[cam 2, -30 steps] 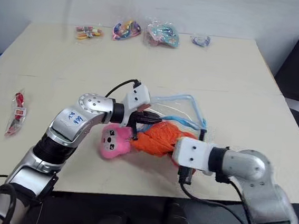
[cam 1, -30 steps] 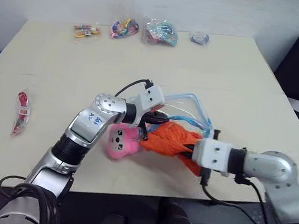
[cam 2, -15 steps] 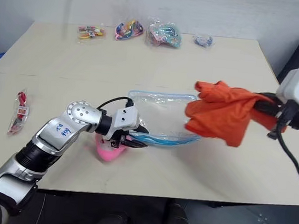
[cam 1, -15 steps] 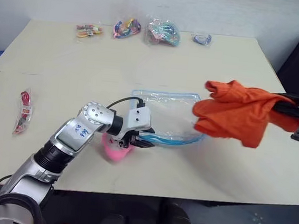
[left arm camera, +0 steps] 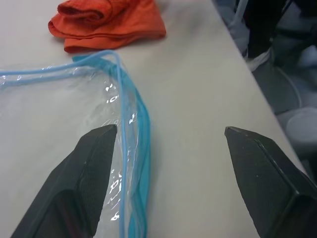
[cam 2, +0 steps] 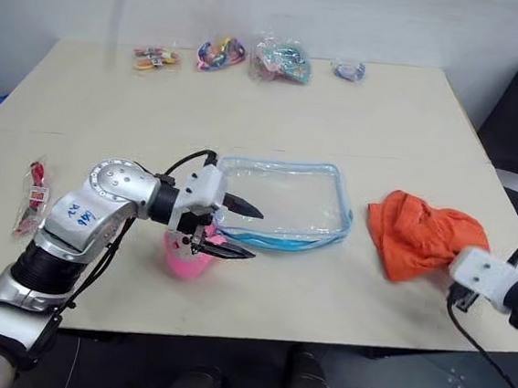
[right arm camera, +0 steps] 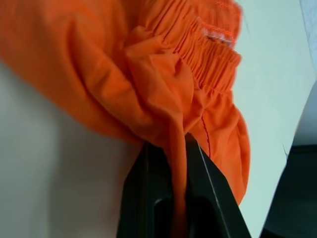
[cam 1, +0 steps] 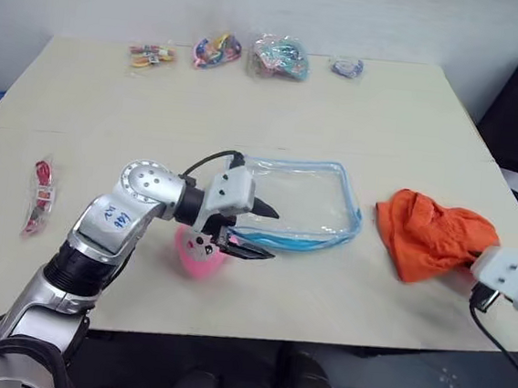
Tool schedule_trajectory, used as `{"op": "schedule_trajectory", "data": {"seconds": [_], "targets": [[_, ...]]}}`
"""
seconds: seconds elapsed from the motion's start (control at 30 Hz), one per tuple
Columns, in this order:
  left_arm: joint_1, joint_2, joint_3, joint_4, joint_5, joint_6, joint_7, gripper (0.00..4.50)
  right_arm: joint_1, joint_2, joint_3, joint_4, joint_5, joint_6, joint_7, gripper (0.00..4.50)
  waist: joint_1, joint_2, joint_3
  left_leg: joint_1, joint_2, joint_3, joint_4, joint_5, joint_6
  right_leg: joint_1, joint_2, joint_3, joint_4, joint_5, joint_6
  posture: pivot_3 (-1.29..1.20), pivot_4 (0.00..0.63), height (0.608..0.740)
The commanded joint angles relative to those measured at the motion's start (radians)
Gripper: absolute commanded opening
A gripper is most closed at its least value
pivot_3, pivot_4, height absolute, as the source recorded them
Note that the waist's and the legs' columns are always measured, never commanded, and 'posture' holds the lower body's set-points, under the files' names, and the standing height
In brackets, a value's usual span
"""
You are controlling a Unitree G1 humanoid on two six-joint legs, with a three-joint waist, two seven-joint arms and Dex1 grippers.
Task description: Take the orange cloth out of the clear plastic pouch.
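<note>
1. The right jaws are pinching shut on a fold of the one cloth.
2. The cloth is lying in a heap on the worktop, right in front of those jaws and well apart from the one pouch.
3. The left jaws are standing wide open, holding nothing, with the pouch's blue edge just beside one finger.
4. The cloth is looking soft, light and floppy, so a bunched fold seems best to grab.
</note>
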Motion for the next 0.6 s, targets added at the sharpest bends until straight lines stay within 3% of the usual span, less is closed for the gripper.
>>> {"op": "schedule_trajectory", "data": {"seconds": [0.03, 0.13, 0.17, 0.23, 0.4, 0.6], "targets": [[-0.038, 0.023, 0.071, -0.031, -0.089, 0.046, -0.042, 3.71, -0.008, -0.039, -0.004, 0.076, -0.026, -0.135, -0.056, 0.0, -0.007, 0.0, 0.0, 0.0, 0.0, 0.0, 0.0, 0.0, 0.0, 0.0, 0.0, 0.0, 0.0, 0.0, 0.0, 0.0, 0.15, 0.74], [-0.035, 0.058, 0.092, -0.017, -0.106, 0.017, -0.095, 3.71, -0.002, -0.05, 0.0, 0.095, 0.005, -0.152, -0.034, 0.0, -0.018, 0.0, 0.0, 0.0, 0.001, 0.0, 0.0, 0.0, -0.001, 0.0, 0.001, 0.0, 0.0, 0.0, -0.001, 0.0, 0.15, 0.74], [-0.035, 0.07, 0.096, -0.006, -0.106, 0.013, -0.107, 3.75, 0.01, -0.05, -0.005, 0.083, 0.034, -0.129, -0.01, 0.41, -0.018, 0.0, 0.0, 0.0, 0.001, -0.001, -0.001, 0.0, -0.001, 0.0, 0.001, 0.0, 0.0, 0.0, -0.001, 0.0, 0.15, 0.74], [-0.037, 0.088, 0.115, 0.025, -0.113, 0.013, -0.125, 3.75, 0.043, -0.053, -0.027, 0.049, 0.083, -0.083, 0.028, 0.74, -0.016, 0.0, 0.0, 0.0, 0.001, -0.001, -0.001, 0.0, -0.001, 0.0, 0.001, 0.0, 0.0, 0.0, -0.001, 0.0, 0.15, 0.74], [-0.009, 0.156, 0.178, 0.108, -0.102, -0.035, -0.161, 3.75, 0.177, -0.028, -0.172, -0.147, 0.313, 0.161, 0.122, 2.44, -0.012, 0.001, 0.0, -0.001, 0.001, -0.002, 0.0, 0.0, -0.001, 0.0, 0.001, -0.001, -0.001, 0.0, -0.001, 0.0, 0.15, 0.74], [0.081, 0.318, 0.306, 0.255, -0.089, -0.122, -0.233, 3.75, 0.394, 0.006, -0.539, -0.361, 0.64, 0.629, 0.249, 4.47, -0.012, 0.001, 0.0, 0.0, 0.003, -0.002, -0.001, 0.0, -0.002, 0.0, 0.002, -0.001, -0.001, -0.001, -0.001, 0.0, 0.15, 0.74]]}}
